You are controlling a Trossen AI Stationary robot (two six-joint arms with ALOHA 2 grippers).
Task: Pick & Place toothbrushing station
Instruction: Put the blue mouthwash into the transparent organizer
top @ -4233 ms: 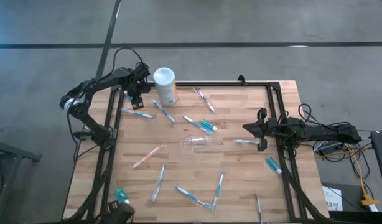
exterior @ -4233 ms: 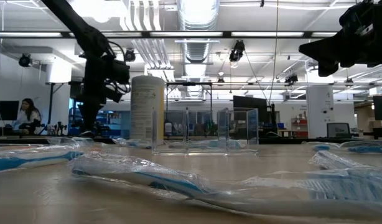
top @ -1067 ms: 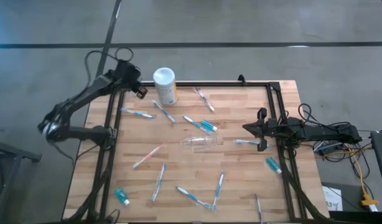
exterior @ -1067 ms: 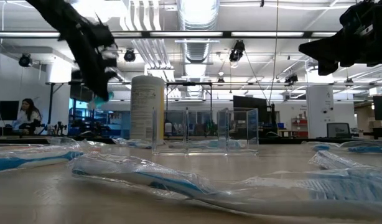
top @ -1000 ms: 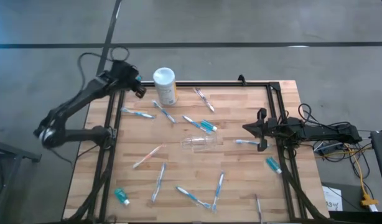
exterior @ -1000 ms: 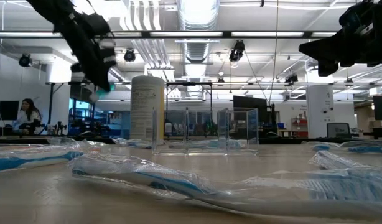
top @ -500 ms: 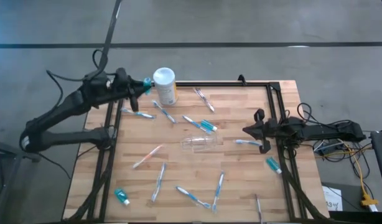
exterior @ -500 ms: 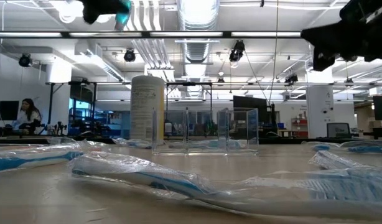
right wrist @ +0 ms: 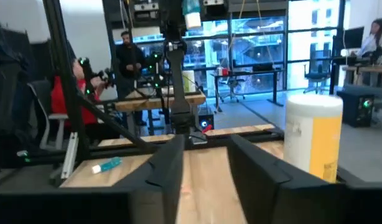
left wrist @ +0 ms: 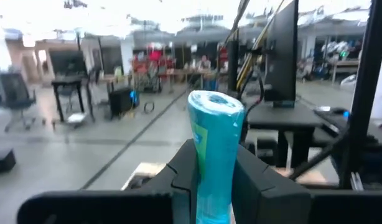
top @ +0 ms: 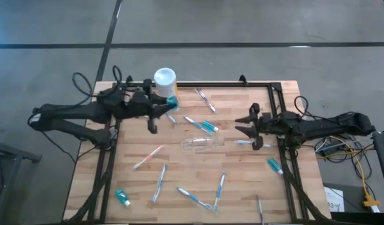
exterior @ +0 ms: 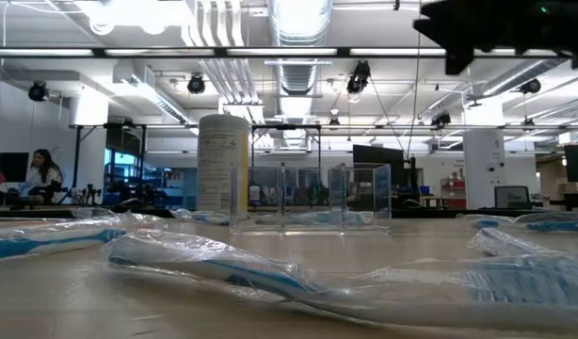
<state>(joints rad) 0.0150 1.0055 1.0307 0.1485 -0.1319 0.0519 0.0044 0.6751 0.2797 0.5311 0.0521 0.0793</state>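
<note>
Near the middle of the wooden desk (top: pixel 242 194) we see the toothbrushing station (top: pixel 201 144), a clear plastic holder that seems to lie on its side in the high view, with wrapped toothbrushes (top: pixel 159 182) scattered around it. In the low view the station (exterior: pixel 313 198) shows as a see-through box on the desk, with the white canister (exterior: pixel 223 163) just beside it. From above, that canister (top: pixel 166 85) stands near the desk's far edge, apart from the station.

The left pincer (top: pixel 166 104) hangs over the far left part of the desk, close beside the canister, and its fingers are clamped on a small teal tube (top: pixel 172 99). The left wrist view confirms this: the teal tube (left wrist: pixel 214 143) sits upright between the two dark fingers (left wrist: pixel 185 177).

The right pincer (top: pixel 242 125) reaches in from the right side of the desk, just right of the station and not touching it. Its fingers (right wrist: pixel 169 165) stand apart with bare desk between them, and it holds nothing. A wrapped toothbrush (top: pixel 247 143) lies under it. Another teal tube (top: pixel 122 197) lies near the desk's near left corner, and one more (top: pixel 274 165) at the right edge.

In the room beyond, a person (exterior: pixel 44 174) sits at the far left of the low view, and more people (right wrist: pixel 130 59) show in the right wrist view.
</note>
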